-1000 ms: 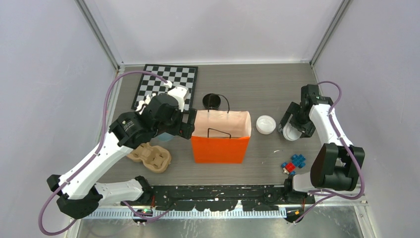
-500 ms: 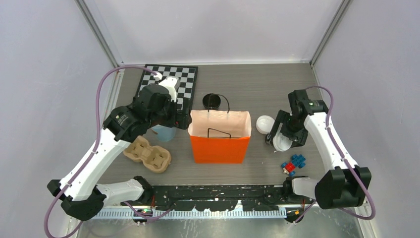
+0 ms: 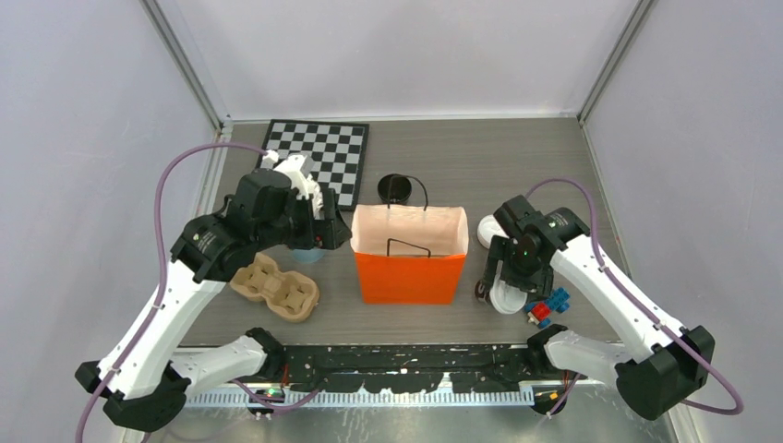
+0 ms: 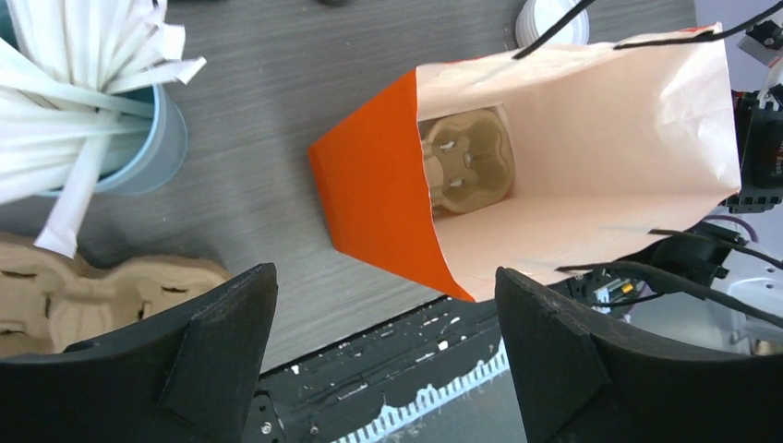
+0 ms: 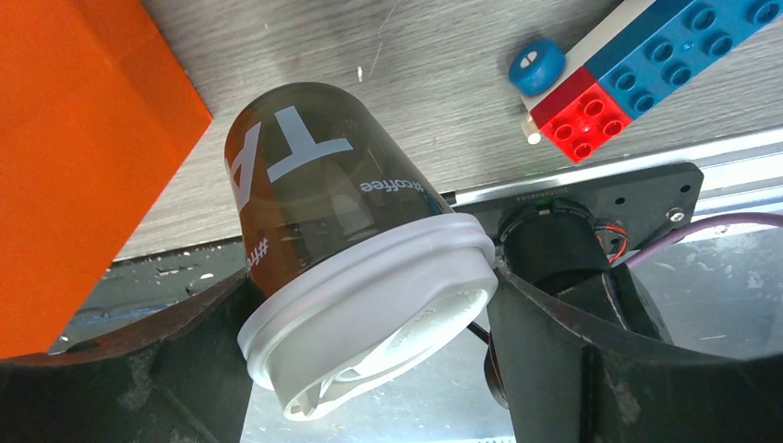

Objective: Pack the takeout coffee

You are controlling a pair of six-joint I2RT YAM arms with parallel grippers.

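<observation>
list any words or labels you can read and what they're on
"#coffee": small pale print on the black cup in the right gripper.
"TA": big pale letters on the same cup, the rest out of sight.
A further line starting "#" on the cup: cut off, unreadable.
No readable text on the orange bag or toy bricks.

Capped coffee cup (image 5: 323, 203) in right fingers (image 5: 568, 369), now closer beside orange bag (image 3: 411, 277).

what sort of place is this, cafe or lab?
Probably a robot lab test cell, not a cafe: a white-walled enclosure, a checkerboard, and toy bricks lying near an orange paper bag.
</observation>
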